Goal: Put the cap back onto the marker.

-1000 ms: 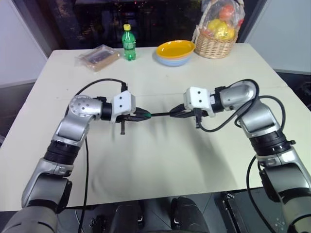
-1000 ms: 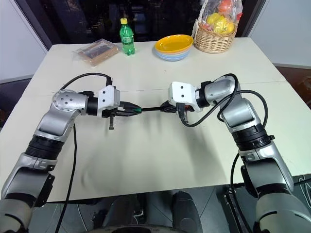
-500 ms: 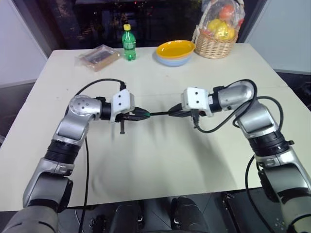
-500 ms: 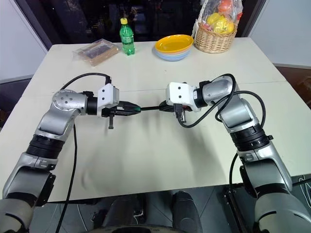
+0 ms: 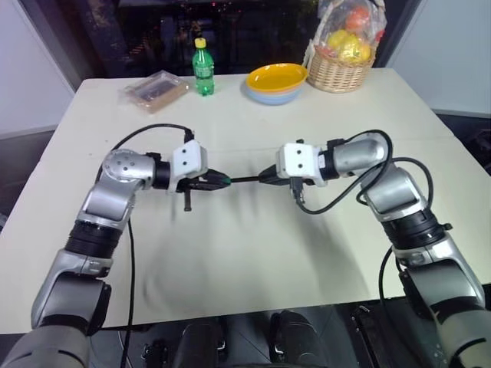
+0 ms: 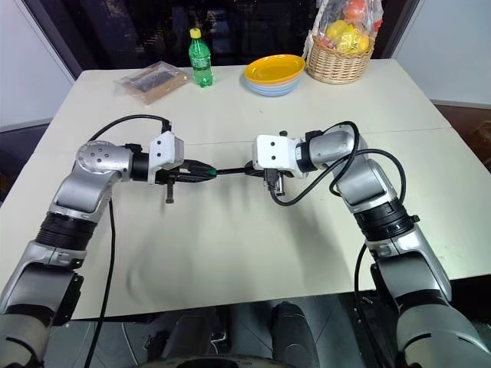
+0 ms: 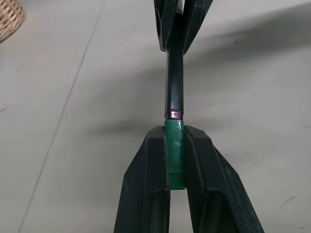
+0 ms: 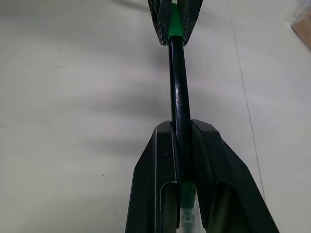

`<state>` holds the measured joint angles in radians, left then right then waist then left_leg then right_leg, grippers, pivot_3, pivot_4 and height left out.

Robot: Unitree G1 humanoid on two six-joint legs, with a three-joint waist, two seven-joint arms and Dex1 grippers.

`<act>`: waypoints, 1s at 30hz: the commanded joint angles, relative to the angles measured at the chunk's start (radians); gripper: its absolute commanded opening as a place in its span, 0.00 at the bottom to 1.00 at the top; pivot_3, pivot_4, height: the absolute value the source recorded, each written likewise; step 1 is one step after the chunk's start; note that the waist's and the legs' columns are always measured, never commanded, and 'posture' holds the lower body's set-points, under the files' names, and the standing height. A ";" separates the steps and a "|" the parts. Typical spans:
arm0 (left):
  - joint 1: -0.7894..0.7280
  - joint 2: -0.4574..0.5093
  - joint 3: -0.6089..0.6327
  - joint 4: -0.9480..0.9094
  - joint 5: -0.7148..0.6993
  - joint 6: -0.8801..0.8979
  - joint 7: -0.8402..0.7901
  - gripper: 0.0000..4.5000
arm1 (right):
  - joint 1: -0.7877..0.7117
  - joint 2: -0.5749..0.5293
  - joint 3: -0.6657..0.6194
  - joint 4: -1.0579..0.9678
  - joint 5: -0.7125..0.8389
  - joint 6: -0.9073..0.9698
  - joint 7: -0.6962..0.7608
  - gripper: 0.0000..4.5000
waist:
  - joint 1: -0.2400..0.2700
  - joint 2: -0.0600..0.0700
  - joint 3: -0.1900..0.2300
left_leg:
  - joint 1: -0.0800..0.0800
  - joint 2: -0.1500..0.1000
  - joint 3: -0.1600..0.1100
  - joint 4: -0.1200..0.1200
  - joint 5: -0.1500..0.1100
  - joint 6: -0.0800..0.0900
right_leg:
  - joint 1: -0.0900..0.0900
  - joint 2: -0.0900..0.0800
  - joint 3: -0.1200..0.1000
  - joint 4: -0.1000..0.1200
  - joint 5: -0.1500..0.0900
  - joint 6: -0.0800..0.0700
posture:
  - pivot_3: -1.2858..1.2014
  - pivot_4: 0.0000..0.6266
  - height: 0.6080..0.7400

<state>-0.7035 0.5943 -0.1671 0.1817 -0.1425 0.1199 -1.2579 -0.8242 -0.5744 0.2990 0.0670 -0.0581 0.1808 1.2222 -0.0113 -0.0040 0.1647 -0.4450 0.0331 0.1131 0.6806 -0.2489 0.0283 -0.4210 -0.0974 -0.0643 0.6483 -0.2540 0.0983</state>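
Marker (image 5: 247,180) and cap (image 7: 174,145) hang above the counter (image 5: 253,253) between my arms, the left gripper (image 5: 219,182) clamped on the short green plastic cap, the right gripper (image 5: 268,177) clamped on the slim glossy black barrel. I judge the cap meets the barrel's end, so the next move calls for a straight push to seat it.
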 commanded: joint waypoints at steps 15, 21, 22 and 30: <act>-0.026 -0.103 -0.022 -0.035 0.011 -0.142 0.026 0.00 | -0.024 0.107 0.016 -0.113 0.080 0.044 0.019 0.00 | 0.000 0.000 0.000 | 0.000 0.000 0.000 0.000 0.000 0.000 | 0.000 0.000 0.000 0.000 0.000 0.000 | 0.52 0.24 1.00; -0.041 -0.124 -0.024 -0.036 0.004 -0.128 0.020 0.00 | -0.033 0.130 0.026 -0.113 0.074 0.048 0.013 0.00 | 0.000 0.000 0.000 | 0.000 0.000 0.000 0.000 0.000 0.000 | 0.000 0.000 0.000 0.000 0.000 0.000 | 0.52 0.24 1.00; -0.042 -0.125 -0.024 -0.034 0.005 -0.127 0.019 0.00 | -0.034 0.132 0.028 -0.112 0.073 0.047 0.012 0.00 | 0.000 0.000 0.000 | 0.000 0.000 0.000 0.000 0.000 0.000 | 0.000 0.000 0.000 0.000 0.000 0.000 | 0.52 0.24 1.00; -0.036 -0.112 -0.005 -0.039 0.006 -0.078 0.016 0.00 | -0.037 0.126 0.017 -0.086 0.051 0.026 0.010 0.00 | 0.000 0.000 0.000 | 0.000 0.000 0.000 0.000 0.000 0.000 | 0.000 0.000 0.000 0.000 0.000 0.000 | 0.52 0.24 1.00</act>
<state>-0.7008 0.5548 -0.1427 0.2029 -0.0811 0.0461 -1.2584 -0.8235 -0.5342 0.2820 0.0670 -0.0762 0.2555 1.2399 -0.0114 -0.0040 0.1647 -0.4451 0.0330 0.1131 0.6806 -0.2492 0.0287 -0.4210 -0.0974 -0.0643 0.6484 -0.2540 0.0984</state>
